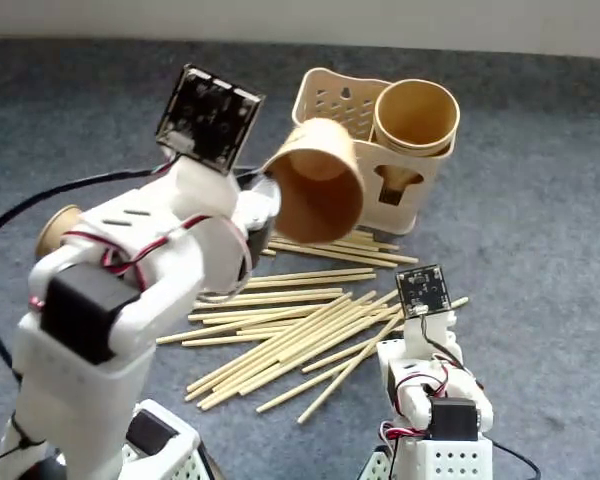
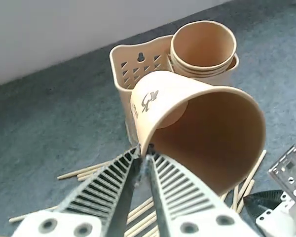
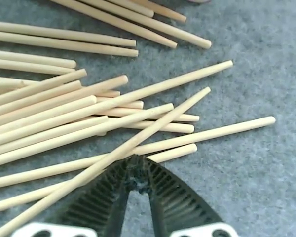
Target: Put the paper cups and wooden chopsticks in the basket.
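My left gripper is shut on the rim of a tan paper cup, which hangs tilted with its mouth turned sideways. In the high view this cup hangs in the air just in front of the cream basket. Nested paper cups stand upright in the basket's right side. Many wooden chopsticks lie scattered on the grey carpet between the arms. My right gripper is shut with nothing in it, low over the near ends of the chopsticks.
Another paper cup lies on the carpet at the left, half hidden behind the left arm. A black cable loops past it. The right arm's base stands at the front right. Bare carpet stretches to the right of the basket.
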Robot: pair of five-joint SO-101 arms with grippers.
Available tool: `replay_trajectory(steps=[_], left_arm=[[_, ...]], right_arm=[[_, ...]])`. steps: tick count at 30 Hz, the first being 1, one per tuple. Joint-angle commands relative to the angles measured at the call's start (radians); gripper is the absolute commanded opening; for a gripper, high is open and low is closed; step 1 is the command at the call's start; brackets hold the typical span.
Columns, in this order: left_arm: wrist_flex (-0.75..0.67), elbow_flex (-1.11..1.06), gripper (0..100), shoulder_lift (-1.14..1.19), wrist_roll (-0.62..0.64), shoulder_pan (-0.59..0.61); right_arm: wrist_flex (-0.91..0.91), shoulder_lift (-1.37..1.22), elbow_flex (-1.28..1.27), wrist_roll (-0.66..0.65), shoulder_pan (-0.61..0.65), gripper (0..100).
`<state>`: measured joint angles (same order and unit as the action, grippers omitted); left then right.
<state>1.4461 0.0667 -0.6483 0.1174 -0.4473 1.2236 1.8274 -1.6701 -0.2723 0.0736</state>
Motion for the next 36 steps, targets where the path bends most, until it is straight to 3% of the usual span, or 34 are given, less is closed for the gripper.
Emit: replay_trajectory(steps=[1, 10, 26, 32, 36], left_arm=[[-0.146, 0.053, 1, 0.056, 0.018, -0.081], [-0.367, 0.054, 1, 0.191, 0.018, -0.140], [-0.522, 0.058, 2, 0.351, 0.012, -0.130], [-0.574, 0.056, 17, 0.407, 0.020, -0.097], [-0.577, 0.082, 18, 0.430, 0.077, -0.076]], right_arm=[[-0.021, 0.010, -0.154, -0.008, -0.013, 0.6], [-0.021, 0.010, -0.154, -0.008, -0.013, 0.6], [-0.021, 0.010, -0.154, -0.008, -0.013, 0.6], [-0.021, 0.010, -0.154, -0.008, -0.013, 0.6], [-0.021, 0.010, -0.154, -0.008, -0.013, 0.6]])
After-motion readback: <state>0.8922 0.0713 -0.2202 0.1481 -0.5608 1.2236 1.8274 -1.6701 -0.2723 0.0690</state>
